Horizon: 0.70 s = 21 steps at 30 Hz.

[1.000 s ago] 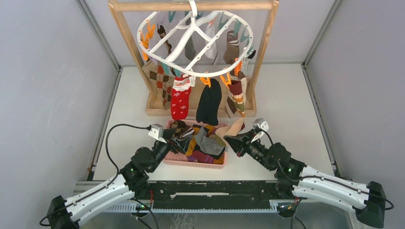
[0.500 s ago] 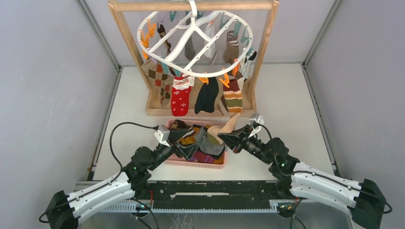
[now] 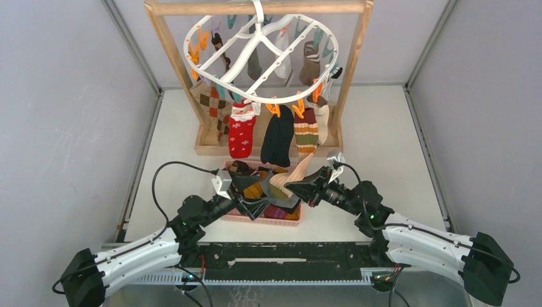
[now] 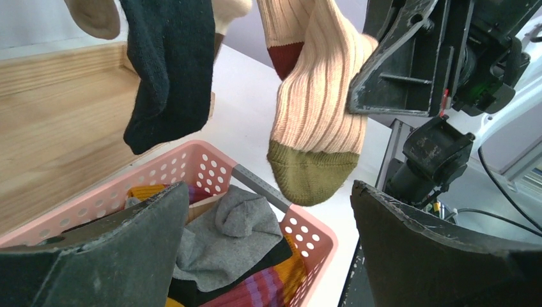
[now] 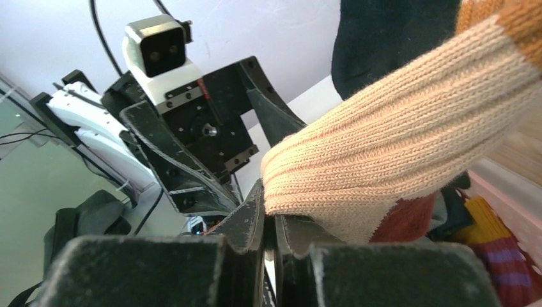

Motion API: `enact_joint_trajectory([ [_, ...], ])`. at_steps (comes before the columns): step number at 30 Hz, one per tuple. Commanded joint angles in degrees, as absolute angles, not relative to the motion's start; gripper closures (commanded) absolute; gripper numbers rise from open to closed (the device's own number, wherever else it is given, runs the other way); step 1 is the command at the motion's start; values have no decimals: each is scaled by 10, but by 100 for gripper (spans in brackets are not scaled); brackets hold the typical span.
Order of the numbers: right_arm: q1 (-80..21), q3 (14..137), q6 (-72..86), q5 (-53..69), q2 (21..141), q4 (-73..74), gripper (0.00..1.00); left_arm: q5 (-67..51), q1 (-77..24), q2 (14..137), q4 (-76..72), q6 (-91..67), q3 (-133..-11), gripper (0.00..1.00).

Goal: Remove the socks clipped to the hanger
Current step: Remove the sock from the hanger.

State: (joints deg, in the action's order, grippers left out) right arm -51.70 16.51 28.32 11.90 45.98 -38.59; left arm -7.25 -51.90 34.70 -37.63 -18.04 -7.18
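Note:
The white ring hanger (image 3: pixel 259 38) hangs from the wooden frame with socks clipped round it: red (image 3: pixel 242 131), black (image 3: pixel 278 137) and striped (image 3: pixel 306 130) at the front. My right gripper (image 3: pixel 295 188) is shut on a beige ribbed sock (image 3: pixel 289 176) with an olive toe (image 4: pixel 313 179), holding it above the right end of the pink basket (image 3: pixel 255 219). That sock's upper end runs up toward the striped one; whether a clip holds it I cannot tell. My left gripper (image 3: pixel 255 192) stands open over the basket, nothing between its fingers. In the right wrist view the pads (image 5: pixel 252 214) pinch the beige sock (image 5: pixel 396 141).
The wooden frame stand (image 3: pixel 206 144) sits behind the basket, its base board close to the basket's far rim. The basket (image 4: pixel 192 160) holds several loose socks, grey, black and striped. Grey walls enclose the white table on three sides. Both arms crowd the basket's near side.
My right gripper has carried the beige sock slightly left over the basket. My left gripper has moved right and farther over the basket, still open. The front hanging socks have swung.

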Motion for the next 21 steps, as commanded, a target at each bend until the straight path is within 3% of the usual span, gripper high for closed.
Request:
enact_joint_trajectory([
  [1, -514, 180, 302, 151, 460, -437, 90, -96, -520, 366, -432, -188, -80, 0],
  [14, -514, 184, 305, 163, 484, -447, 90, -125, -523, 390, -474, -199, -88, 1],
  [17, -514, 184, 306, 165, 490, -453, 90, -128, -526, 394, -475, -197, -92, 6],
  [21, -514, 185, 307, 165, 499, -458, 90, -138, -528, 403, -482, -196, -97, 20],
])
